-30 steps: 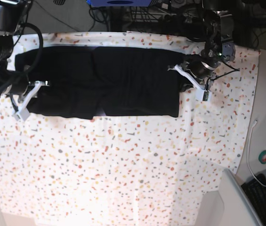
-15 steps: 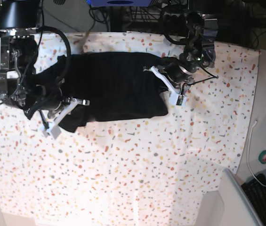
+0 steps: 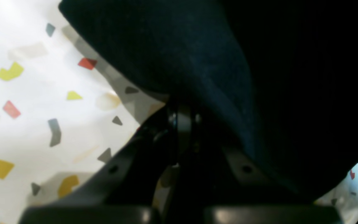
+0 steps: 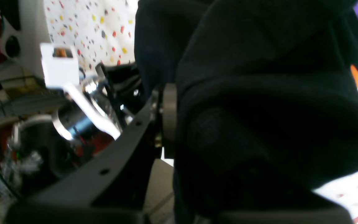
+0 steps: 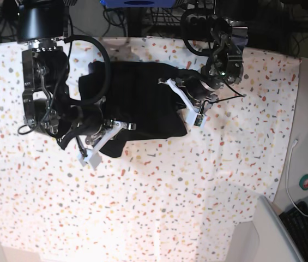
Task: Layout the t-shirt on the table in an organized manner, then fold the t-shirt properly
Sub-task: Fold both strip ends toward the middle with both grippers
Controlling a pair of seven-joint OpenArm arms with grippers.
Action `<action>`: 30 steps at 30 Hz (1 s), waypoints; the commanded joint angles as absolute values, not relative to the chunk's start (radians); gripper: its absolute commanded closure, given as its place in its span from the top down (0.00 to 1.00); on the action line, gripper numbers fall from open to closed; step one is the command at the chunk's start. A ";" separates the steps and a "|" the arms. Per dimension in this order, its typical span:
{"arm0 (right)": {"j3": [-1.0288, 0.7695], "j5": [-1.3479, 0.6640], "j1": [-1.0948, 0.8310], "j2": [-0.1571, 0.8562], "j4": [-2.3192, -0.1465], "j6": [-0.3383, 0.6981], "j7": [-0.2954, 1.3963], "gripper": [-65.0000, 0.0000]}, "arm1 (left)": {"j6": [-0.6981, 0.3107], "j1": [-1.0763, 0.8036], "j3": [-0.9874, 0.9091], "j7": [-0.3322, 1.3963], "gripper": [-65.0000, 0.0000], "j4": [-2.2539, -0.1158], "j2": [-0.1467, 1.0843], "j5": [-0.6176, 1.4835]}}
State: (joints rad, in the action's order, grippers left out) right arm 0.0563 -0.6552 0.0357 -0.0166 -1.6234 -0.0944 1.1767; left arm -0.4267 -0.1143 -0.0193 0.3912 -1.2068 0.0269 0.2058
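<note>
Currently the soft black cloth t-shirt (image 5: 137, 98) is clamped by both closed grippers, left (image 3: 182, 124) and right (image 4: 166, 124); if pulled unevenly, bunching could be caused.

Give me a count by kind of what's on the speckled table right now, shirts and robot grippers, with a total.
Black t-shirt: 1
Grippers, both shut on the t-shirt: 2, the left gripper and the right gripper
Total: 3, all over the table
</note>
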 commanded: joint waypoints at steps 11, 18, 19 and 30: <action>0.122 -0.676 0.012 -0.051 -1.618 -0.182 1.104 0.00 | -0.430 -0.117 -0.013 0.429 0.00 -1.214 0.025 0.185; 0.122 -0.676 0.005 -0.054 -1.618 -0.213 1.086 0.00 | -0.430 -0.117 -0.005 0.429 0.00 -1.218 0.025 0.185; 0.122 -0.676 0.005 -0.053 -1.618 -0.213 1.072 0.00 | -0.430 -0.117 -0.012 0.429 0.00 -1.218 0.025 0.185; 0.122 -0.676 0.002 -0.059 -1.491 -0.213 0.986 0.00 | -0.427 -0.157 -0.018 0.430 0.00 -1.280 0.051 0.177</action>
State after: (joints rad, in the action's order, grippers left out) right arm 0.1219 -0.6594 -0.0143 -0.0528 -1.4754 -0.2134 0.9897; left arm -0.4259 -0.1501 -0.0143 0.4221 -1.2694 0.0406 0.1818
